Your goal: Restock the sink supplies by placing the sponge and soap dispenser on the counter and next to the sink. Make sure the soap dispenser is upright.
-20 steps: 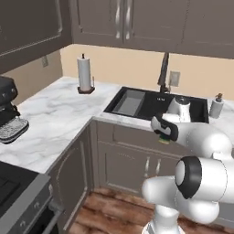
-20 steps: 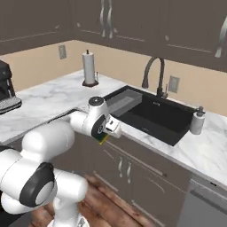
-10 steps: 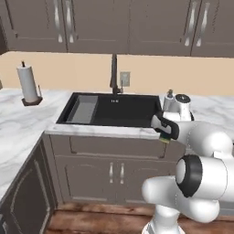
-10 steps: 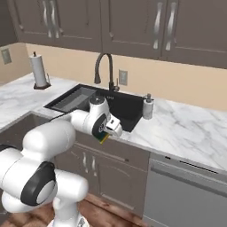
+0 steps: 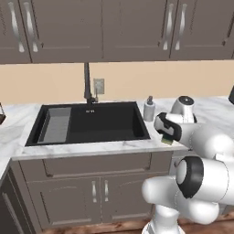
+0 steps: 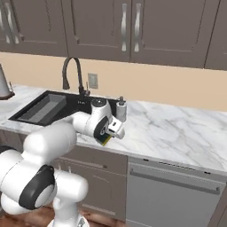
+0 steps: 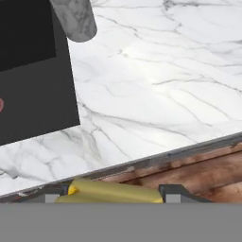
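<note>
From the left, the soap dispenser (image 5: 149, 109) stands upright on the counter (image 5: 91, 148) just right of the sink (image 5: 91, 122), faucet (image 5: 87, 82) behind. The bent arm holds the sponge (image 5: 167, 140) beside the counter's front edge.

From the right, the gripper (image 6: 107, 138) hangs off that edge.

Up close, fingers (image 7: 172, 193) clamp the sponge (image 7: 116, 194).

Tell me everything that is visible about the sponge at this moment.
The sponge is a small yellow block with a dark green scrub layer on one side; it looks soft. The gripper is shut on it and holds it in the air above the front edge of the white marble counter, just to the right of the black sink. In the hand view its yellow body lies across between the two finger tips. It does not touch the counter, and the soap dispenser stands apart behind it.
</note>
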